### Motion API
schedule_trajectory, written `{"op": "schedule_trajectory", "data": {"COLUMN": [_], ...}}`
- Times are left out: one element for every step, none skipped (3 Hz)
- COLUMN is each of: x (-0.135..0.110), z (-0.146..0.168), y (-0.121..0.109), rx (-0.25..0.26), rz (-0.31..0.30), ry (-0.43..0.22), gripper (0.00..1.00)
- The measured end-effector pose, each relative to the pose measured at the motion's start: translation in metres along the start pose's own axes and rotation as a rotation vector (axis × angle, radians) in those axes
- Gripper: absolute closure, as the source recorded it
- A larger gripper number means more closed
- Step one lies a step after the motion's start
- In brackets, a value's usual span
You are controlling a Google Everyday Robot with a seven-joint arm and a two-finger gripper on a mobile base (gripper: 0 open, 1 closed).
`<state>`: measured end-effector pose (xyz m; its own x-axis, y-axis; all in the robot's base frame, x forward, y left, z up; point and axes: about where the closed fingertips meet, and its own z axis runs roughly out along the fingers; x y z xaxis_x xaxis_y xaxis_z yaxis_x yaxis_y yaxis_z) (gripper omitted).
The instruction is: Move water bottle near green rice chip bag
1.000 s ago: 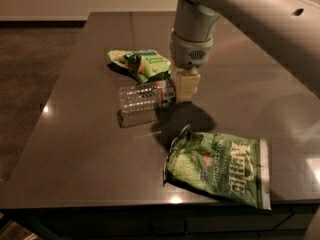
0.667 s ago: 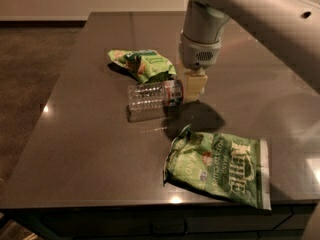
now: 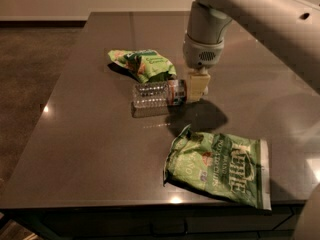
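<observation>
Jaws opening at water bottle [image 3: 156, 94] cap end, beside green rice chip bag [image 3: 145, 64].

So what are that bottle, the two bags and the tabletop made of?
The water bottle looks like clear ribbed plastic, see-through. The small green bag and the bigger Kettle bag are probably thin glossy film, crinkled and shiny. The table is dark polished stone or laminate, hard to say; it mirrors lights. The gripper, at the bottle's cap end, looks matte beige, perhaps plastic.
</observation>
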<state>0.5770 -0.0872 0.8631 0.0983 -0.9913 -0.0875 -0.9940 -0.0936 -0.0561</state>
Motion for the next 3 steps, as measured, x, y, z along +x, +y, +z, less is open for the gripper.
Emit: {"op": "schedule_trajectory", "data": {"x": [0.0015,0.0028,0.0028], "z": [0.0037,0.0076,0.0076], "y": [-0.0036,-0.0057,-0.0058], "rx": [0.001,0.007,0.007], "rz": [0.005,0.017,0.017], "ry": [0.014,0.023,0.023], "gripper": [0.13,0.00,0.00]}}
